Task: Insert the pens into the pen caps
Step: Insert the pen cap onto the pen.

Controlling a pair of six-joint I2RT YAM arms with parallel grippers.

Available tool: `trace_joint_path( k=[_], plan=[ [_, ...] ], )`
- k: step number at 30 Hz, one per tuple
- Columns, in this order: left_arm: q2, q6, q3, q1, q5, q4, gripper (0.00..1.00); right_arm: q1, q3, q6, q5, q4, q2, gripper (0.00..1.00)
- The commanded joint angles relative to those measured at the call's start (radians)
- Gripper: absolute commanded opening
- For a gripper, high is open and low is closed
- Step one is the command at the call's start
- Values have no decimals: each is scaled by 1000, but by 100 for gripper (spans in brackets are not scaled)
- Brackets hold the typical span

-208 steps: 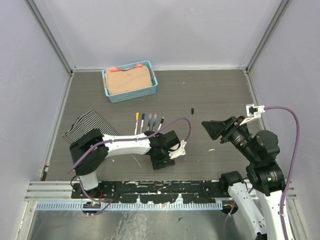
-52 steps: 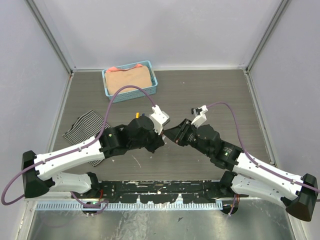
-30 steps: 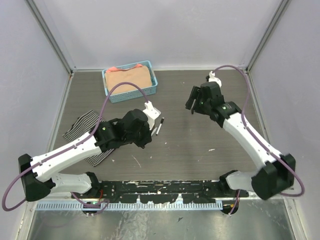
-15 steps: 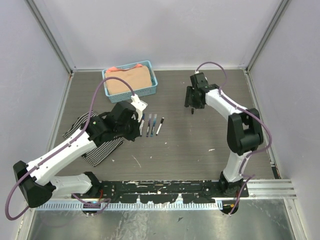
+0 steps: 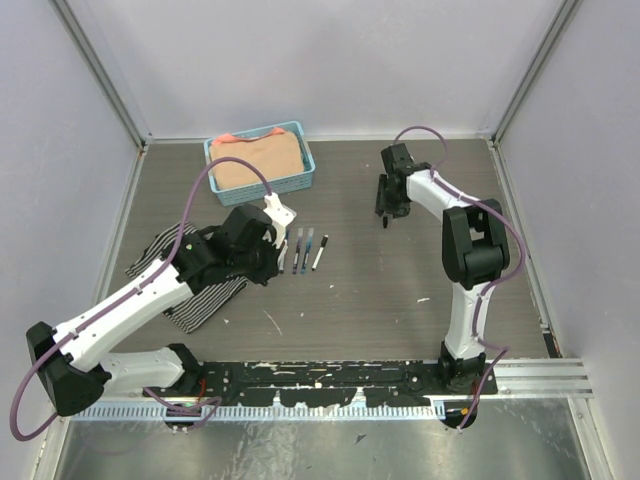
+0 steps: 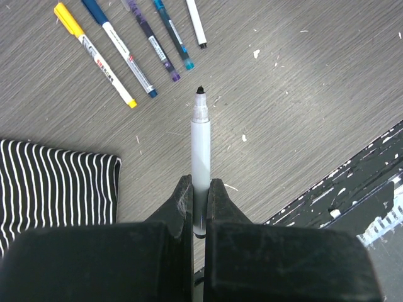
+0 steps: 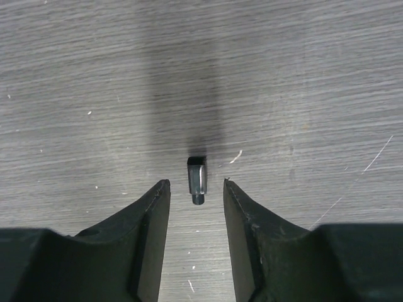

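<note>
Grey wood-grain tabletop [image 5: 400,290], pale walls [image 5: 330,60]. Left gripper [image 6: 200,189] pinches a bare-tipped pen [image 6: 201,151]; five pens [image 6: 123,50] lie ahead-left of it. Right gripper [image 7: 195,184] is spread around a black cap [image 7: 197,175]. Beyond the left gripper, a blue basket [image 5: 307,155] holds tan cloth [image 5: 258,160].

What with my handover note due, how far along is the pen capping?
Seemingly done: four coloured pens lie in a row, caps on; a fifth pen beside them is cut off by the view. In hand: the left gripper is shut on an uncapped black-tipped pen; the right gripper stands open astride the black cap. Remaining: grasp that cap, push the pen in.
</note>
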Motion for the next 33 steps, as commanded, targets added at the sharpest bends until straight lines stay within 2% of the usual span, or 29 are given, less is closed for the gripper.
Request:
trace_joint_path(
  k=[1, 21, 33],
  plan=[
    [-5, 20, 2, 3, 15, -10, 0, -16, 50, -19, -16, 1, 13, 43],
    [17, 22, 6, 3, 31, -3, 0, -17, 102, -44, -38, -49, 93, 30],
    [12, 26, 0, 4, 26, -6, 0, -15, 90, -48, -58, -80, 96, 31]
  ],
)
